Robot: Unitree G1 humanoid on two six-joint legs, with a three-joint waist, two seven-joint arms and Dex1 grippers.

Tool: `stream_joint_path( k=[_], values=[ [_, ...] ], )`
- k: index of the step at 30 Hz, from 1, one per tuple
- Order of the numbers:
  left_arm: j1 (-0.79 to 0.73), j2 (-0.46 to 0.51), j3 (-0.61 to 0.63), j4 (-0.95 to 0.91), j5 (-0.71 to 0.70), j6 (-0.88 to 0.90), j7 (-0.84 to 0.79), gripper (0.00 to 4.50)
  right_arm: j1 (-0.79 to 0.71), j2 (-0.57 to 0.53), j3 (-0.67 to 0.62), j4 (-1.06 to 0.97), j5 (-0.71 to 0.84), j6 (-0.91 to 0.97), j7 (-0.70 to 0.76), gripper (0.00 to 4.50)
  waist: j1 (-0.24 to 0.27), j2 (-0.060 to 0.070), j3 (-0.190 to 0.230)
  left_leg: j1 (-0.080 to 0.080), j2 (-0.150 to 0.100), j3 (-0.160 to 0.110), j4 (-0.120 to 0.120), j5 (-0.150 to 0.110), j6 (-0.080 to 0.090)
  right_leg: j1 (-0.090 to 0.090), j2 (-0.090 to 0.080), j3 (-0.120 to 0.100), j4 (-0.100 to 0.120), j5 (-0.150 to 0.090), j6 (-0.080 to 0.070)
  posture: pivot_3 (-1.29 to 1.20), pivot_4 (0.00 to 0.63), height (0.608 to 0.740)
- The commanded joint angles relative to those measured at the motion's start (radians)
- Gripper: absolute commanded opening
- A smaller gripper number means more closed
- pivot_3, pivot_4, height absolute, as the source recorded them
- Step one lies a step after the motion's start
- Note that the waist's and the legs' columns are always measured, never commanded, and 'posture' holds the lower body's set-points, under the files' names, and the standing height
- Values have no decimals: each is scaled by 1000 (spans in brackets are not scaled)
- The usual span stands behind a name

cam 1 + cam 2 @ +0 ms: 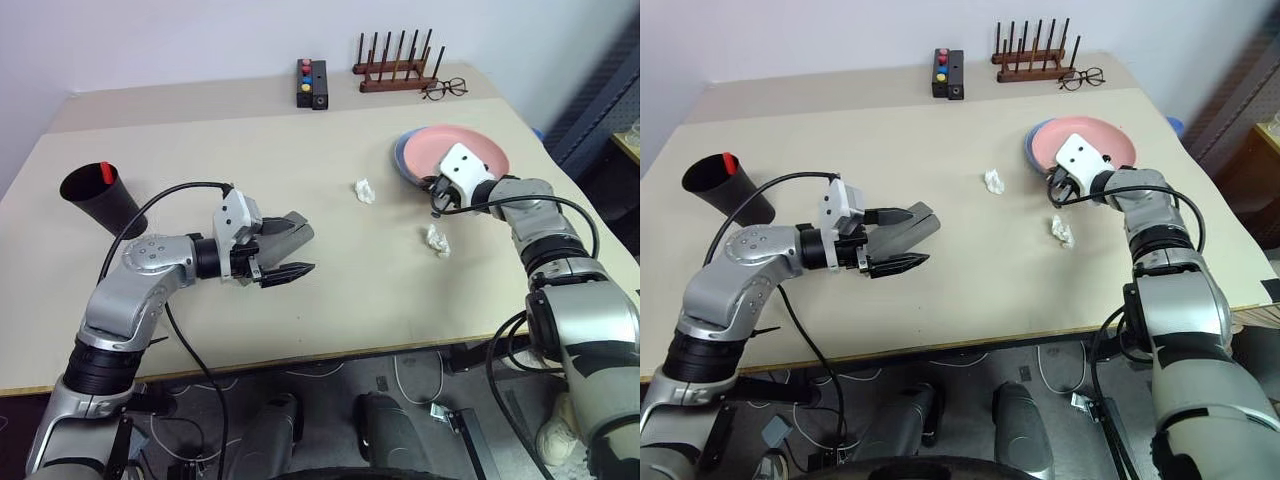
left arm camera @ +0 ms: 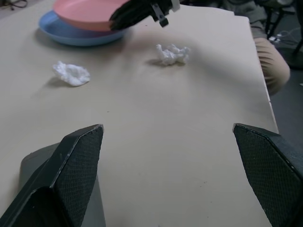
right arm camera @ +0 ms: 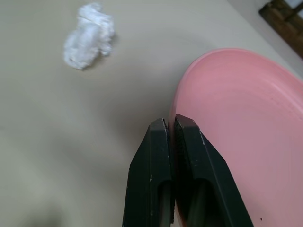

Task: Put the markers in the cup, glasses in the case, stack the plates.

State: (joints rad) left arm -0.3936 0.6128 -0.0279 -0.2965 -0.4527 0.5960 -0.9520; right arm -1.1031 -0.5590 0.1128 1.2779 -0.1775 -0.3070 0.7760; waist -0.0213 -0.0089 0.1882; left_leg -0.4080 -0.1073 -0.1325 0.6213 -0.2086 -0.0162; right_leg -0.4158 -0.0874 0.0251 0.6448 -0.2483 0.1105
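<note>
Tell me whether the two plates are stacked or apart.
Stacked. The pink plate sits on the blue plate, whose rim shows beneath it. The shut right gripper is at the pink plate's edge.

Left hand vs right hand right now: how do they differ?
The left hand is wide open and empty by the grey glasses case; the right hand is shut, its fingers pinching the rim of the round pink plastic plate. The left hand sits well to the right of the tall black tapered cup, the right at the plates. Both have two black fingers and hover low above the beige table.

two crumpled white tissues point(image 1: 365, 190) point(image 1: 436, 240), wooden rack point(image 1: 398, 62), thin-framed spectacles point(image 1: 444, 88), black button box point(image 1: 312, 83), beige table point(image 1: 300, 150)
</note>
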Motion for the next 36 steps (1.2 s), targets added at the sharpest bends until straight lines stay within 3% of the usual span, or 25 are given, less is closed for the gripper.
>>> stream_joint_path(
  k=[1,4,7,14,24,31,36],
  values=[
    [18,14,36,-64,-29,19,30,4500,-53,18,-10,2,-5,-17,-19,48,0,0,0,0,0,0,0,0,0,0,0,0,0,0,0,0,150,740],
    [35,18,41,-86,-37,27,50,4500,-59,35,-13,14,-9,-7,-26,48,0,0,0,0,0,0,0,0,0,-1,0,0,1,0,0,0,150,740],
    [47,23,47,-102,-43,36,66,4500,-59,40,-15,22,-15,-5,-37,925,1,0,0,0,0,0,0,0,-1,-1,0,0,1,0,0,0,150,740],
    [65,31,57,-123,-57,44,89,4500,-74,42,-13,32,-33,-5,-91,4356,0,0,0,0,0,0,0,0,-1,-1,0,0,1,0,0,0,150,740],
    [82,39,70,-148,-69,58,114,4500,-116,43,-15,45,-57,1,-155,4435,-2,0,0,0,0,0,-1,1,-1,-1,1,1,1,0,-1,0,150,740],
    [112,46,84,-184,-88,73,146,4500,-153,35,-56,34,-15,-19,-99,4435,-5,0,0,0,0,0,-1,1,-1,-2,1,1,1,0,-1,0,150,740],
    [113,48,90,-194,-97,79,167,4500,-163,44,-46,47,-50,-25,-174,4435,-10,0,0,0,0,0,-1,1,-1,-2,1,1,2,0,-1,0,150,740]
  ],
)
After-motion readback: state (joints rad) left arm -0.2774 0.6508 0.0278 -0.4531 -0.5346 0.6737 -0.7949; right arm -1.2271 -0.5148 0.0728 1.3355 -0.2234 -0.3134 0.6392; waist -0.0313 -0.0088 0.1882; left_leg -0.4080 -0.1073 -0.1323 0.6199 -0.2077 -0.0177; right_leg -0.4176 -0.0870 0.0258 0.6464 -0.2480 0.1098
